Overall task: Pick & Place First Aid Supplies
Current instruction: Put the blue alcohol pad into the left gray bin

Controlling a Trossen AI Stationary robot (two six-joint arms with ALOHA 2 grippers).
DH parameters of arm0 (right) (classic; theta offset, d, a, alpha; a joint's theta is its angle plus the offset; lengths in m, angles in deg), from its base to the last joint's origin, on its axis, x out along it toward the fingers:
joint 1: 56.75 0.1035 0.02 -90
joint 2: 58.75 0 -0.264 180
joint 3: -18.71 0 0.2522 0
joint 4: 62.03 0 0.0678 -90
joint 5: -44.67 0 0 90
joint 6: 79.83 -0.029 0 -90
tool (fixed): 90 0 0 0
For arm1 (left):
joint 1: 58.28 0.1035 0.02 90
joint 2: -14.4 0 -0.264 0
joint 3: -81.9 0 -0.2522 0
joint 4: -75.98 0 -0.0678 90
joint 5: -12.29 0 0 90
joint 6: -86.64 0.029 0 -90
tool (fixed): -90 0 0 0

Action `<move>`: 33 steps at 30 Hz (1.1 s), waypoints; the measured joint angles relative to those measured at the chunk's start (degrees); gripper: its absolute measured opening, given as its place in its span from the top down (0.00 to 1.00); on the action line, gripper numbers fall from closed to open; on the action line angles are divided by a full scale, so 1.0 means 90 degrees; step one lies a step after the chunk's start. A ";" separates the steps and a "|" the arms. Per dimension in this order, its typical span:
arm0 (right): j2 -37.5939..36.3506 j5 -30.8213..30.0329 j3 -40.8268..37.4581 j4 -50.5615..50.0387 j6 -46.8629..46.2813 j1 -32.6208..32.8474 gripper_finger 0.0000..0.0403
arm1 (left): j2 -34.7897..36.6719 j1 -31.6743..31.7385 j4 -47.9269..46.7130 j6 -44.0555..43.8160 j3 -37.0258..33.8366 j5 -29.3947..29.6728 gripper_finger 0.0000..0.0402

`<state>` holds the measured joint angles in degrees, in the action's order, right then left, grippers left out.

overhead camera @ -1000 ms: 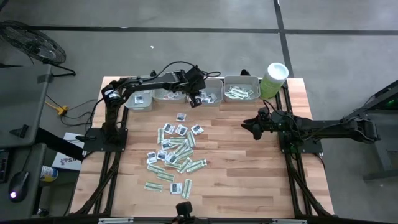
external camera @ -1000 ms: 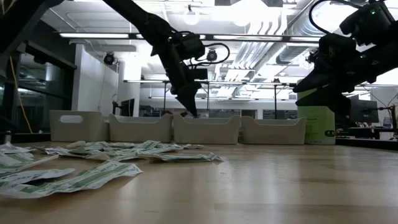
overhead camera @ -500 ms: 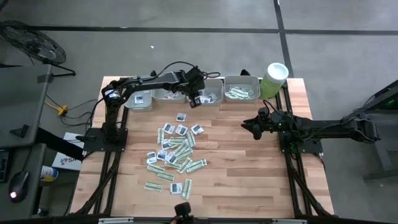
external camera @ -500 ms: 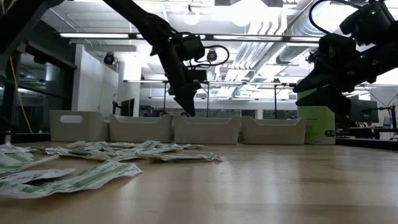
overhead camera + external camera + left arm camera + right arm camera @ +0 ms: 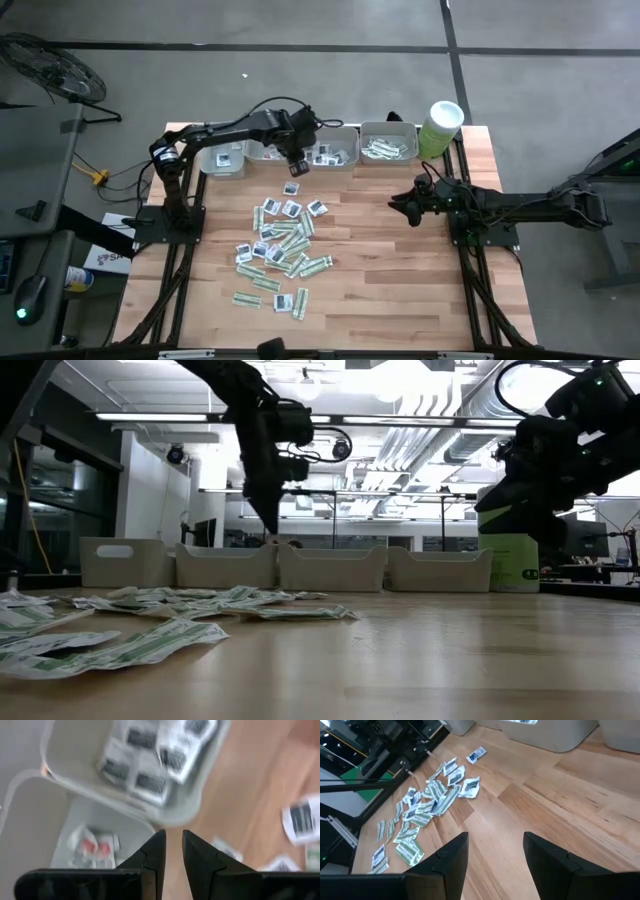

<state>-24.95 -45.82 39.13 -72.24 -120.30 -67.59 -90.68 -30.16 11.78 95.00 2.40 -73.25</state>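
Left gripper (image 5: 293, 170) hangs near the table's far edge, fingers slightly parted; right gripper (image 5: 398, 206) waits partly open mid-right.

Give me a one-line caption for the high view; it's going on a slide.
Left pincer hovers by the grey trays above scattered sachets; right pincer waits open over the bare table.

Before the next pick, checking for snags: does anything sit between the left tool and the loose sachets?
Nothing visible does. The left tool hangs empty above bare wooden table by the grey plastic trays; the small flat sachets lie scattered nearby.
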 joint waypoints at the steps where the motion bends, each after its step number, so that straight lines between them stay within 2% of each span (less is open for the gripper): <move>1: -0.0002 0.0002 0.0000 -0.0030 0.0000 0.0001 0.54 | 0.0012 -0.0001 -0.0155 0.0027 -0.0007 -0.0036 0.85; 5: 0.0000 0.0013 0.0002 -0.0144 0.0000 -0.0001 0.54 | 0.0015 0.0000 -0.0646 0.0191 -0.0017 -0.0216 0.84; 15: 0.0000 0.0048 0.0000 -0.0141 0.0000 0.0001 0.54 | 0.0003 -0.0016 -0.0970 0.0331 -0.0024 -0.0709 0.84; 20: -0.0002 0.0066 0.0000 -0.0142 -0.0017 0.0001 0.54 | 0.0025 -0.0230 -0.0954 0.0328 -0.0559 -0.0786 0.84; 25: -0.0002 0.0063 0.0001 -0.0161 -0.0024 0.0000 0.54 | 0.0054 -0.0553 -0.0610 0.0374 -0.1379 -0.0791 0.84; 28: -0.0002 0.0061 0.0000 -0.0167 -0.0024 -0.0001 0.54 | 0.0054 -0.0743 -0.0015 0.0374 -0.1758 -0.0790 0.84; 33: 0.0000 0.0061 0.0000 -0.0205 -0.0141 -0.0001 0.54 | 0.0054 -0.0954 0.0503 0.0574 -0.2007 -0.0773 0.84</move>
<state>-24.95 -45.28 39.13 -74.08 -121.57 -67.60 -90.19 -38.74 16.31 100.17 -15.66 -80.21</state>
